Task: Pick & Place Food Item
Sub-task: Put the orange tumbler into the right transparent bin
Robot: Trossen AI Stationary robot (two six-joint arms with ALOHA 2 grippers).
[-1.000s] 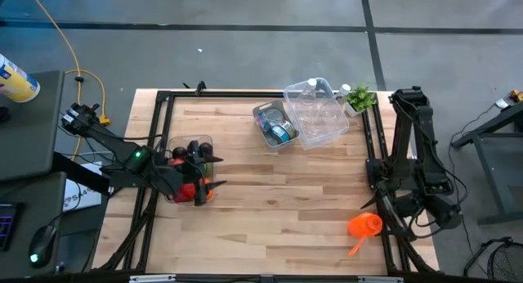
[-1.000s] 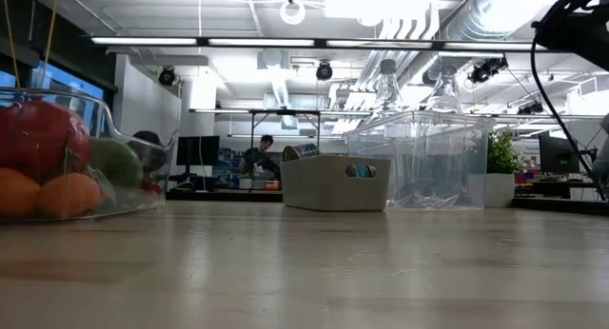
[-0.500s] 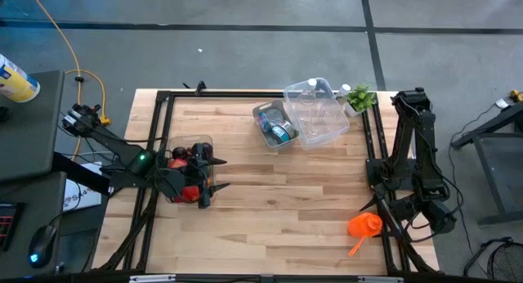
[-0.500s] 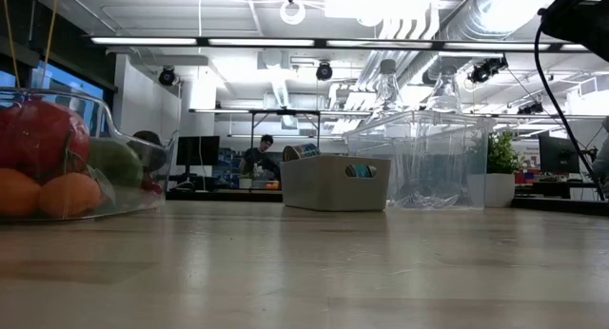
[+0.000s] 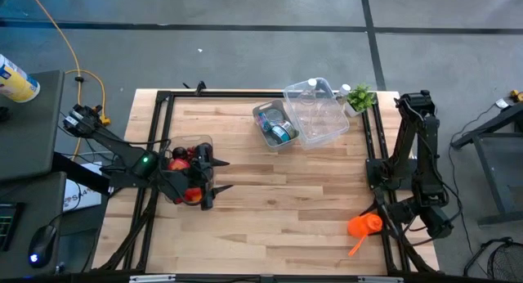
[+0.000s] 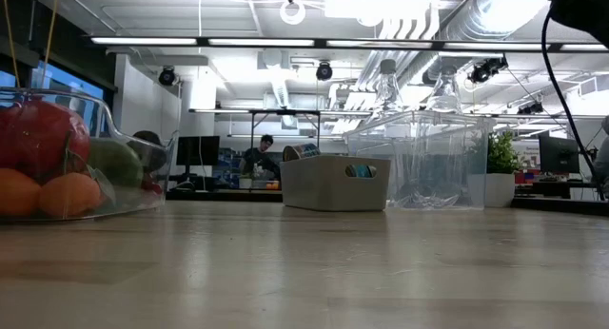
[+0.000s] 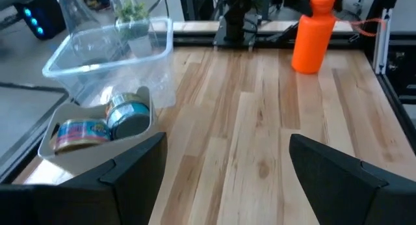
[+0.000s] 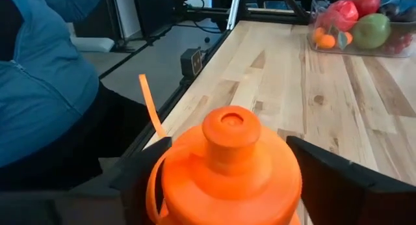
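The left gripper [image 5: 209,177] hangs over the fruit bowl [image 5: 189,144] at the table's [image 5: 278,201] left side, its jaws spread wide and empty; the wrist view shows only bare wood between the two fingers [image 7: 130,170]. The bowl holds a red apple [image 6: 38,139], a green fruit [image 6: 116,163] and small oranges [image 6: 67,194], all resting inside its clear wall. The right gripper [image 8: 224,166] sits at the table's right front edge, its fingers on either side of the orange bottle [image 5: 364,226], close to its shoulders, but I cannot tell whether they touch it. The bottle stands upright with an orange strap [image 8: 149,105] sticking out. At the back of the table, a grey tray [image 5: 274,126] holds cans [image 7: 127,118], just beside a clear bin [image 5: 317,113] with bottles [image 6: 383,91] in it, and a small plant [image 5: 358,96] stands by the bin. A person in a blue top [image 8: 45,88] is just off the table's edge near the right arm.
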